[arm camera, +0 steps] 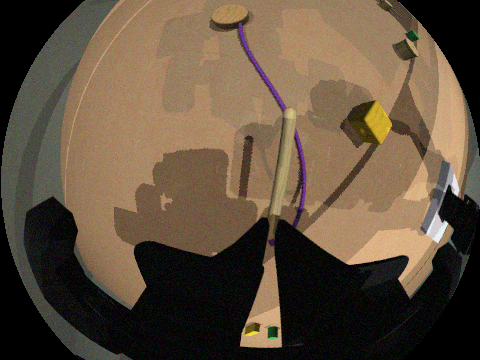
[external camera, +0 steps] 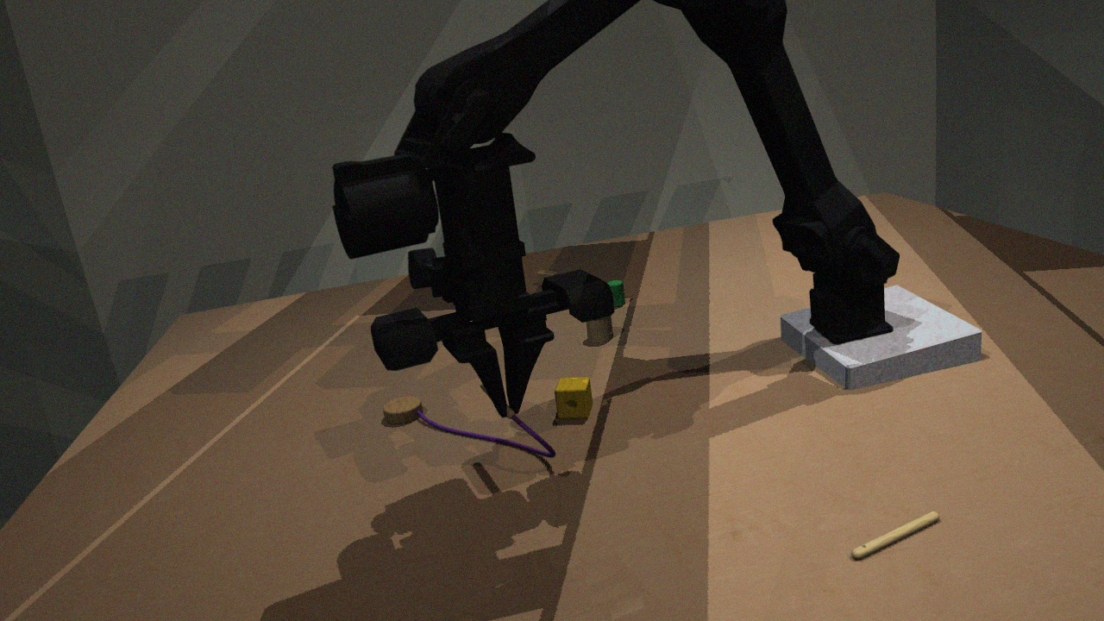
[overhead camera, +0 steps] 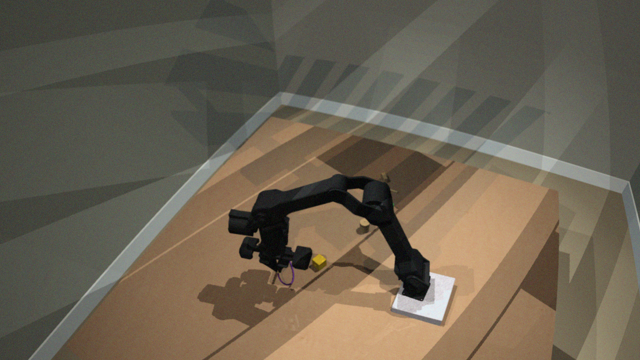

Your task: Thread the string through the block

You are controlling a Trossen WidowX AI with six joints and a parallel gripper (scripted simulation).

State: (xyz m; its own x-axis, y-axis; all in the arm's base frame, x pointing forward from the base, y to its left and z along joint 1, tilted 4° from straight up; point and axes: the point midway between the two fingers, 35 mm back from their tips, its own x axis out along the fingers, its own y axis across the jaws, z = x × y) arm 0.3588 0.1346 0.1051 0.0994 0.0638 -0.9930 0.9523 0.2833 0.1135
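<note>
My gripper [external camera: 509,413] [arm camera: 271,225] is shut on the wooden stick [arm camera: 284,160] at its string end and holds it above the table. In the wrist view the stick's free end points away from the fingers. The purple string [overhead camera: 293,274] [external camera: 478,436] [arm camera: 303,175] runs in a bend from the held end to the round wooden button [external camera: 403,410] [arm camera: 230,16]. The yellow block [overhead camera: 319,261] [external camera: 573,398] [arm camera: 371,122] stands on the table beside the gripper, apart from it. Its hole shows in the exterior view. The string is outside the block.
A loose stick [external camera: 895,536] lies at the front right. A wooden cylinder [overhead camera: 364,224] [external camera: 599,329] [arm camera: 406,49] and a green piece [external camera: 615,293] [arm camera: 412,35] stand behind the block. A small yellow piece [arm camera: 252,329] and another green piece [arm camera: 272,332] show between the fingers in the wrist view.
</note>
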